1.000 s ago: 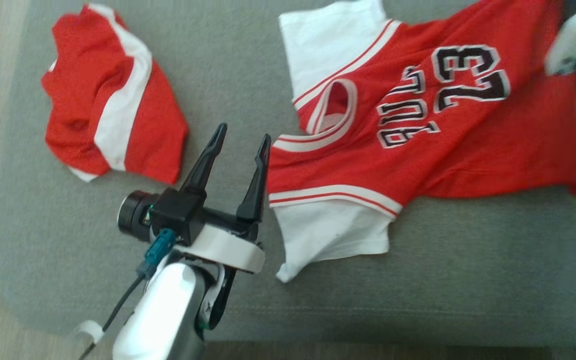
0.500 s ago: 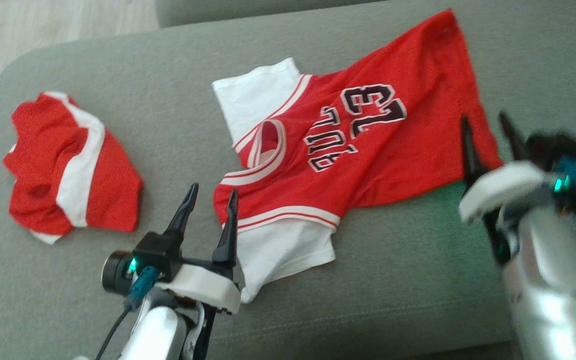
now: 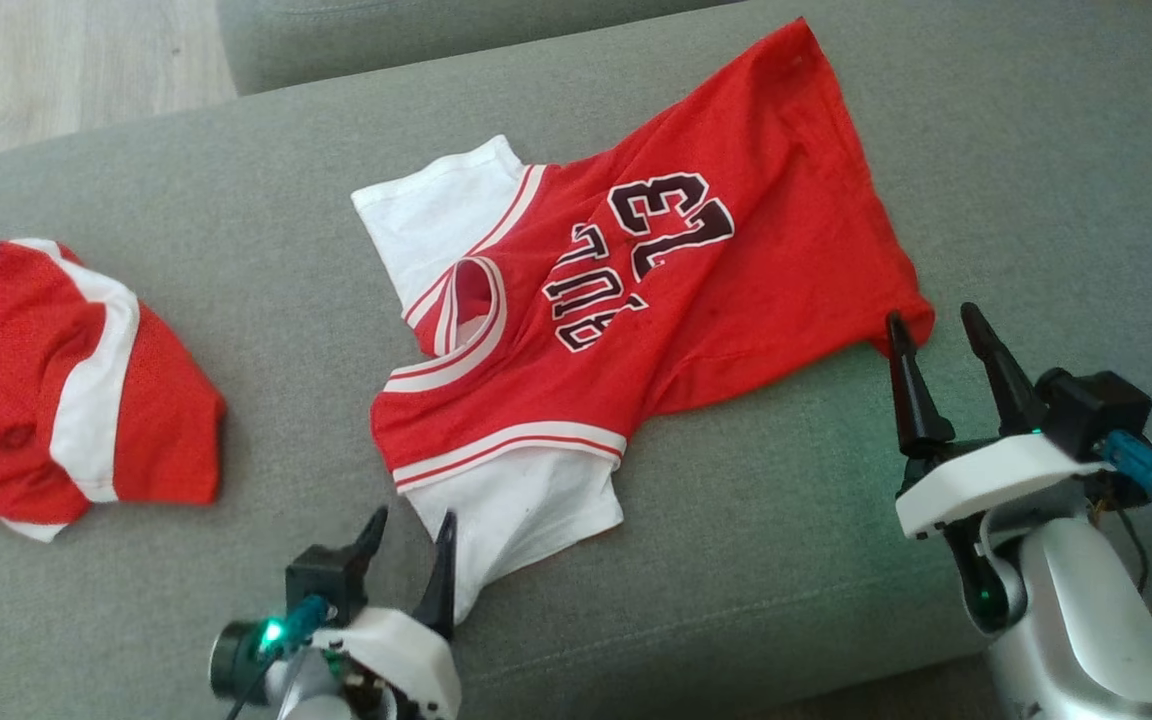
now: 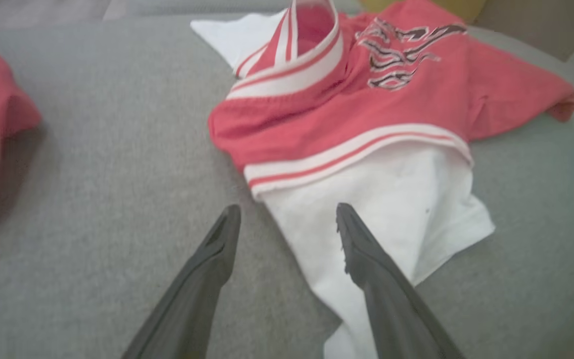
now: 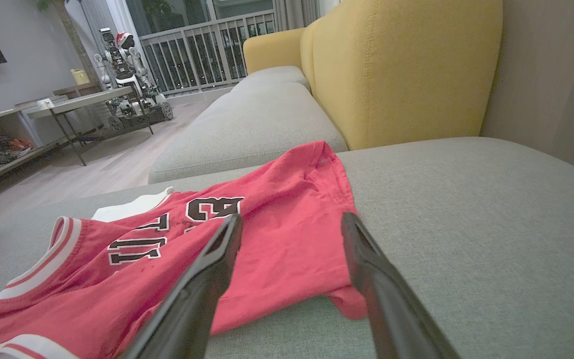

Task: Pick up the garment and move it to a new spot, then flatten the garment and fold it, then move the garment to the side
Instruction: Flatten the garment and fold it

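Nearest: left claw (image 3: 412, 520), jaws fully apart, holding nothing. In the left wrist view, one finger is over the jersey's near white sleeve (image 3: 526, 500) and the other over bare grey sofa cushion (image 3: 786, 520). Contact with the cloth cannot be told.

Right claw (image 3: 933, 316) is equally wide and empty, with its tips just short of the near hem corner (image 3: 911, 320), which curls under.

The basketball jersey (image 3: 696, 300) lies print-up across the middle of the cushion, collar towards the robot's left. It is mostly spread, but creased through the body.

Judgement: flattening step, fold not yet begun. The next move calls for each claw to pinch its near edge, sleeve and hem corner, and draw them apart to take out the slack.

Farther left, well apart: a second red-and-white garment (image 3: 66, 390), bunched. Beyond: yellow backrest (image 5: 401, 65).
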{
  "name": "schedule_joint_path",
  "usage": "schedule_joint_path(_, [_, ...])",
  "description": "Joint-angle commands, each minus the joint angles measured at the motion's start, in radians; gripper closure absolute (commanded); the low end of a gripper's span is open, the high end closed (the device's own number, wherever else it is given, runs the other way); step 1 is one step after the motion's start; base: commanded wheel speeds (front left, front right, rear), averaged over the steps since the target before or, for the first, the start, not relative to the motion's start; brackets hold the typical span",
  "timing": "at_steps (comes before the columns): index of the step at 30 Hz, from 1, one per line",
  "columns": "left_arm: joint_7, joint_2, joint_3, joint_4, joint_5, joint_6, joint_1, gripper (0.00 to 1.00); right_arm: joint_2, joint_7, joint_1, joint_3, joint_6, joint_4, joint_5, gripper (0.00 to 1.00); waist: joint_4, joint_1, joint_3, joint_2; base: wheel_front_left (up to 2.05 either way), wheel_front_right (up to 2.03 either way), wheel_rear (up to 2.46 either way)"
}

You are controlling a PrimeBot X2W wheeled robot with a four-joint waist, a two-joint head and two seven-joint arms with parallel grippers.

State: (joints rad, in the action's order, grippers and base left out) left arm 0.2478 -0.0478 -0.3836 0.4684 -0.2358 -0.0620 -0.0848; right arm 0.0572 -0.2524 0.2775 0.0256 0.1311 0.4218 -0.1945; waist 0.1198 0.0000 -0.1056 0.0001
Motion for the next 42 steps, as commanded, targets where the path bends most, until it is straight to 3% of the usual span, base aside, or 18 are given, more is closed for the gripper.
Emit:
schedule_joint_path(1, [-0.005, -0.002, 0.02, 0.015, -0.02, -0.005, -0.033, 0.0, -0.007, -0.009, 0.016, -0.022, 0.0, -0.041, 0.0, 0.0, 0.003, 0.0, -0.003, -0.0001, 0.0, 0.0, 0.0])
schedule_joint_path(7, [-0.02, -0.002, -0.009, 0.074, -0.124, 0.006, -0.054, 0.0, -0.007, -0.009, 0.016, -0.021, 0.0, -0.049, -0.005, 0.0, 0.013, 0.0, -0.007, -0.0001, 0.0, 0.0, 0.0])
schedule_joint_path(21, [-0.035, -0.002, -0.086, 0.132, -0.178, 0.036, -0.079, 0.0, -0.007, -0.009, 0.028, -0.006, 0.0, -0.03, 0.005, 0.0, 0.021, 0.0, 0.004, -0.0001, 0.0, 0.0, 0.0])
schedule_joint_path(22, [-0.035, -0.002, -0.092, 0.135, -0.181, 0.036, -0.081, 0.3, -0.007, -0.009, 0.029, -0.005, 0.0, -0.029, 0.005, 0.0, 0.02, 0.0, 0.003, -0.0001, 0.0, 0.0, 0.0])
schedule_joint_path(23, [-0.035, -0.002, -0.096, 0.137, -0.183, 0.035, -0.084, 1.0, -0.007, -0.009, 0.029, -0.004, 0.0, -0.029, 0.006, 0.0, 0.021, 0.0, 0.003, -0.0001, 0.0, 0.0, 0.0])
schedule_joint_path(30, [0.004, -0.006, -0.05, 0.099, -0.191, -0.017, -0.123, 1.0, -0.007, -0.009, 0.03, -0.005, 0.0, -0.018, 0.01, 0.0, 0.018, 0.0, 0.001, -0.0001, 0.0, 0.0, 0.0])
schedule_joint_path(38, [0.014, -0.024, 0.076, -0.097, -0.107, -0.07, -0.148, 1.0, -0.007, -0.007, 0.038, 0.007, 0.0, 0.014, 0.021, 0.0, 0.021, 0.0, -0.007, -0.0001, 0.0, 0.0, 0.0])
schedule_joint_path(42, [0.014, -0.035, 0.135, -0.105, -0.065, -0.096, -0.139, 1.0, -0.007, -0.007, 0.051, 0.0, 0.0, 0.035, 0.016, 0.0, 0.032, 0.0, -0.016, -0.0001, 0.0, 0.0, 0.0])
